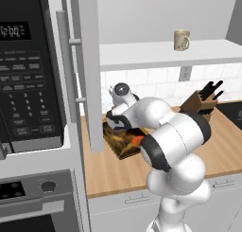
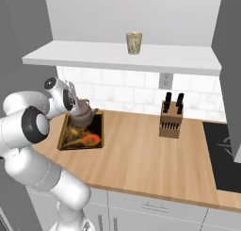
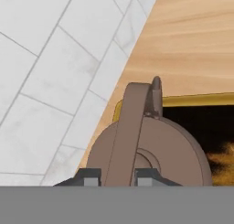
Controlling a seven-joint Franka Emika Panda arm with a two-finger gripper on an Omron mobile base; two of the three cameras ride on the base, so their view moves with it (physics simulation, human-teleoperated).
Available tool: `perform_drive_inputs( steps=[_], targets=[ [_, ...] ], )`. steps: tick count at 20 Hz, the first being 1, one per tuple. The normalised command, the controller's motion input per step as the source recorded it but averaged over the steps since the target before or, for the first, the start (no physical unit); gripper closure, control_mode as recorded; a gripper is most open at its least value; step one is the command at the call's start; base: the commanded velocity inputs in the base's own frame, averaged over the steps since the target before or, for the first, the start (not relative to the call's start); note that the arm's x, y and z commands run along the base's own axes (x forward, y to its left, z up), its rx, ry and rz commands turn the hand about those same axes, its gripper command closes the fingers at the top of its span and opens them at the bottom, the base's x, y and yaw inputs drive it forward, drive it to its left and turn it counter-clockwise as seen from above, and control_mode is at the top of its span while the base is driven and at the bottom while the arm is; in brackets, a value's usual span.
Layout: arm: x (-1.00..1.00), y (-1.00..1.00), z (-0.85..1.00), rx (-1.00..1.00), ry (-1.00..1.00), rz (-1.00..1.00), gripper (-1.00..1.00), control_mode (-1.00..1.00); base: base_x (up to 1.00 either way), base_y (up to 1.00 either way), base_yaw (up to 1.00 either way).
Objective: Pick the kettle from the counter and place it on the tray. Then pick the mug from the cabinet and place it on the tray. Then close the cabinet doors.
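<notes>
Dark fingertips of the hand [image 3: 118, 177] sit on either side of the kettle's [image 2: 84, 113] arched handle, pinching it. Kettle sits over the tray's [image 2: 66, 131] back end, near the tiled wall; whether it touches the tray I cannot tell. Tray lies on the counter [image 2: 141, 154]. Above the tray, the mug [image 2: 134, 42] stands on the cabinet [image 2: 122, 58] shelf, doors [image 1: 87, 70] open.
</notes>
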Motion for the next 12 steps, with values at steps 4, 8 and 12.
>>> perform_drive_inputs(
  steps=[4, 8, 12],
  targets=[
    [0.00, 0.00, -0.26, 0.00, 0.02, 0.00, 1.00, -1.00, 0.00, 0.00, 0.00],
    [0.02, 0.00, -0.22, 0.00, 0.00, 0.00, 1.00, -1.00, 0.00, 0.00, 0.00],
    [0.00, 0.00, -0.21, 0.00, 0.03, 0.00, 1.00, -1.00, 0.00, 0.00, 0.00]
  ],
)
